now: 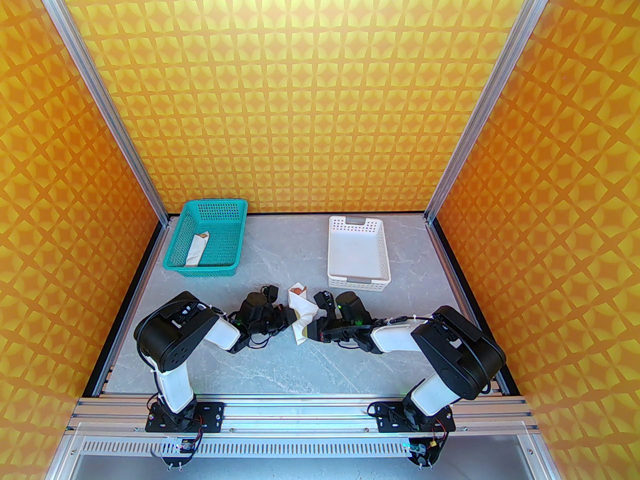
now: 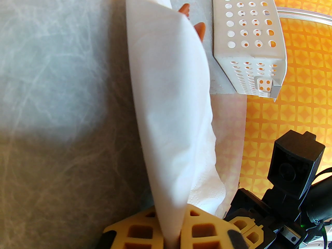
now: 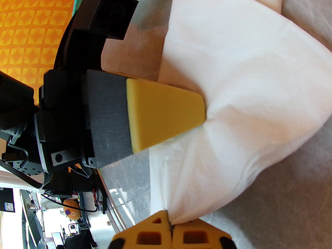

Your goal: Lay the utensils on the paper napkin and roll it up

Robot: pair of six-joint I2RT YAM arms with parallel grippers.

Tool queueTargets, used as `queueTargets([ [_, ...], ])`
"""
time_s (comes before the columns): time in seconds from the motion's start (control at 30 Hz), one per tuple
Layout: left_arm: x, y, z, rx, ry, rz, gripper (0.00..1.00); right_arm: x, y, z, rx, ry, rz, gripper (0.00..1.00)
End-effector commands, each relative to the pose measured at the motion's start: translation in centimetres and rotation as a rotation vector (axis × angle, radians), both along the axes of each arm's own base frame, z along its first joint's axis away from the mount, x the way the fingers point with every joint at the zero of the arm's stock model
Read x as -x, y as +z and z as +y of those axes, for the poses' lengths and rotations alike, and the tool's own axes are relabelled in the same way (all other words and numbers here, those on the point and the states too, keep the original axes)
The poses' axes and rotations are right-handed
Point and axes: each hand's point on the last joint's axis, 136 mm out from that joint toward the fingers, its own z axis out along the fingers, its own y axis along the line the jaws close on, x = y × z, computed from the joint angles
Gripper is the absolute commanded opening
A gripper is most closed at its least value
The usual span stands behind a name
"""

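Between left gripper [image 2: 171, 227] fingers: paper napkin [image 2: 166, 87] pinched tight near end, so roll cannot spring open. Just beside: right gripper [image 3: 171, 224] clamped on napkin edge, same purpose. Far end: utensils [image 2: 200, 28], orange tips poking out, wrapped inside.

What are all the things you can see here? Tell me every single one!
Paper napkin: one, white, rolled up, mid-table between the arms.
Utensils: orange tips poking out of the napkin's far end; the number is hidden.
Teal basket: one, far left of the table.
Paper tube: one, white with a tan tip, inside the teal basket.
White bin: one, full of holes, far right.
Table: one, grey marbled.
Walls: orange-yellow pattern, all around.
Left arm: black and white; left jaws shut on the napkin.
Right arm: black and white; right jaws shut on the napkin.
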Motion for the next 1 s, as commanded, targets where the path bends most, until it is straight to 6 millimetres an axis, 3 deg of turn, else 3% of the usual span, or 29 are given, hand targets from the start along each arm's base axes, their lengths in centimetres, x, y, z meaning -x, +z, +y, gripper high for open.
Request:
queueTargets([
  [0.0,0.0,0.3,0.8,-0.026,0.018,-0.054,0.00,-0.9,1.1,-0.4,-0.007,-0.022,-0.057,0.00],
  [0.23,-0.5,3.3,1.9,-0.036,0.051,-0.183,0.00,-1.5,3.3,-1.5,-0.044,-0.057,-0.117,0.25],
  [0.43,-1.0,7.5,2.6,-0.026,0.054,-0.344,0.00,-2.6,7.3,-4.3,-0.083,-0.114,-0.222,0.47],
  [0.6,-0.8,13.5,2.9,0.006,0.041,-0.552,0.00,-3.6,11.8,-6.7,-0.153,-0.161,-0.345,0.59],
  [0.87,1.4,25.8,4.5,0.056,0.041,-0.932,0.00,-2.5,20.3,-6.0,-0.365,-0.093,-0.572,0.73],
  [0.97,2.4,29.2,5.0,0.077,0.042,-1.025,0.00,-1.9,23.8,-5.8,-0.435,-0.076,-0.662,0.76],
])
